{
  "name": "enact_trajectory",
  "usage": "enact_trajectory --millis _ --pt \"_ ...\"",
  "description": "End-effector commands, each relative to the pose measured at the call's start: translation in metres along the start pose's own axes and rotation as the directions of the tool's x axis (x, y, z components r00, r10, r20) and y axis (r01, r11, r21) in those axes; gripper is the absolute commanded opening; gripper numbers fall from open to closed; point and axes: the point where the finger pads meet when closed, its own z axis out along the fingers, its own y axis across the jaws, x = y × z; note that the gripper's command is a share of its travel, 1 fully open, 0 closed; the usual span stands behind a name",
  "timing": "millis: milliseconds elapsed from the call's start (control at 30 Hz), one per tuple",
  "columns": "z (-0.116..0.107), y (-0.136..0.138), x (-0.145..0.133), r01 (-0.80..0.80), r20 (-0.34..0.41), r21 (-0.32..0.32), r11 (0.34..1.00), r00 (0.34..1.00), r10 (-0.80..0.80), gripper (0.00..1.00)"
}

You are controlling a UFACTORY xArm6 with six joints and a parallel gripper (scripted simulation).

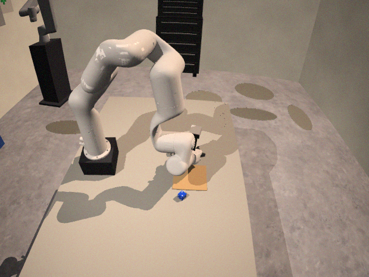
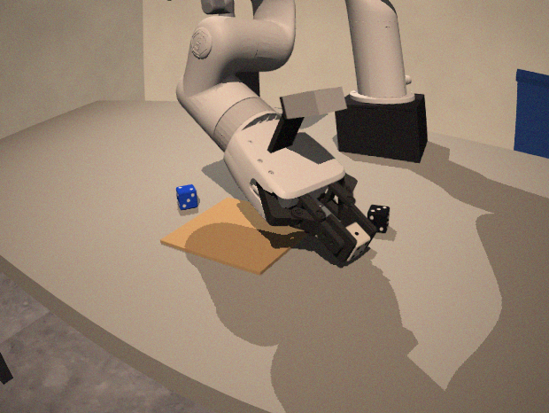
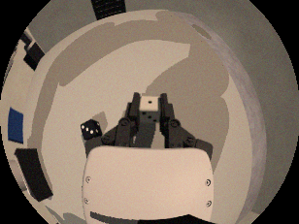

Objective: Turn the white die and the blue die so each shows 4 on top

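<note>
Top view: arm (image 1: 166,86) (image 2: 248,40) on its blk base block (image 1: 99,166) (image 2: 377,133) (image 3: 35,176), bent over w/ the claw (image 1: 203,154) (image 2: 357,244) (image 3: 149,101) low, past the far edge of the orange mat (image 1: 196,180) (image 2: 230,239). Mat lies flat on the table (image 1: 149,246) (image 2: 111,146) (image 3: 112,72), partly in shadow. Blue die (image 1: 181,195) (image 2: 187,197) sits off the mat, just beside its near edge. White & blk dice hidden here.

Ext. view: claw tilted down, closed on the white die (image 2: 357,237) (image 3: 149,101), one finger either side. White die's off the mat, a 1-pip face tipped upward, more pips on the shaded face below; can't tell if it touches the table. Blk die (image 2: 379,218) (image 3: 90,129) on the table right behind the claw tips, apart from the mat; can't tell from here if it touches a finger. Blue die on the table near the mat's L corner in pic, apart from it, top count too small to read for sure.

Wrist view: white die btwn both fingertips, single pip on the lit face, dark face w/ pips toward the palm. Blk die to the L of the claw in pic, near the L finger linkage, pips showing.
</note>
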Motion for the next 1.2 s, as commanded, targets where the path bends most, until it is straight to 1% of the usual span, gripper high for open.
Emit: enact_trajectory --millis 0,667,1167 --pt "0.0 0.001 0.0 0.002 -0.001 -0.001 1.0 1.0 -0.002 0.21" --pt "0.005 0.001 -0.009 0.002 -0.001 -0.001 1.0 1.0 -0.002 0.21" --pt "0.006 0.001 -0.01 0.002 -0.001 -0.001 1.0 1.0 -0.002 0.21"
